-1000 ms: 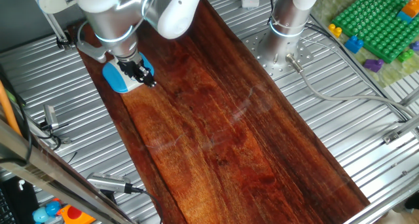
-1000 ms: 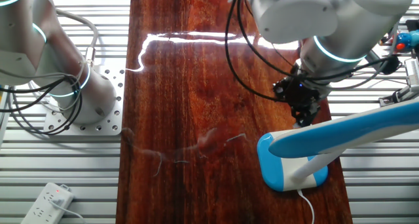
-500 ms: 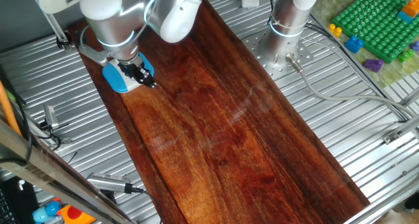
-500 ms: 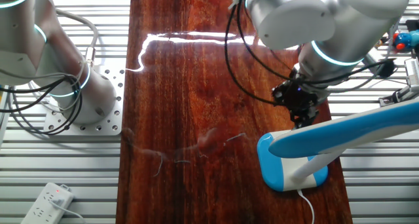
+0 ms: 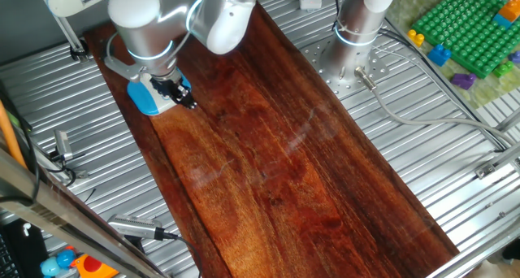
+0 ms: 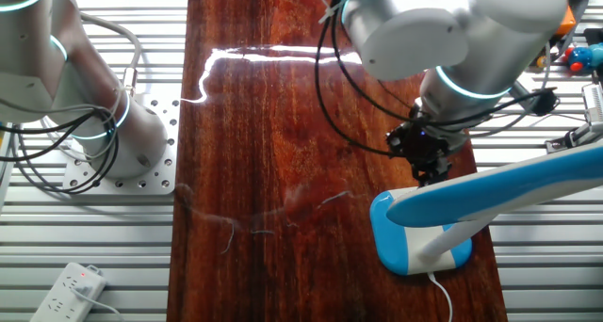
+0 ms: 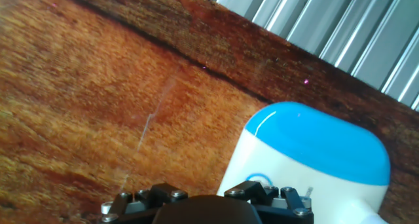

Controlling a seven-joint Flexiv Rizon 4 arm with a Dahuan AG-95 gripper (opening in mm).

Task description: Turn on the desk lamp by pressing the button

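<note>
One arm on this job, gripper (image 6: 426, 176) hovering low by the desk lamp (image 6: 490, 192) at the near right end of the wooden board (image 6: 273, 152) in the other fixed view. Lamp base (image 7: 308, 162) shows in the hand view: white top, blue rim, sitting on the wood close to the board's edge. The button (image 7: 257, 183) is a small ring on the white top, half hidden behind the hand's own hardware at the bottom of that view.

Step in hand, by my read: final approach, tip being lined up over the button, press not yet made. Fingers are visible in both fixed views, and they're apart. Contact with the base can't be judged.

Next move probably calls for a small shift toward the ring, then a short straight push down, gentle, since the base is light and could slide or tip on the smooth wood.

In the way: the lamp's flat bar head (image 6: 528, 183) hangs over the base right beside the gripper, and the slim stem (image 6: 443, 242) stands just beyond. Clearance looks tight.

Around: a second arm's base (image 6: 113, 134) on the metal table (image 6: 94, 228) far left, a power strip (image 6: 71, 289) near left, green building-block plate (image 5: 467, 26) well apart in one fixed view.
</note>
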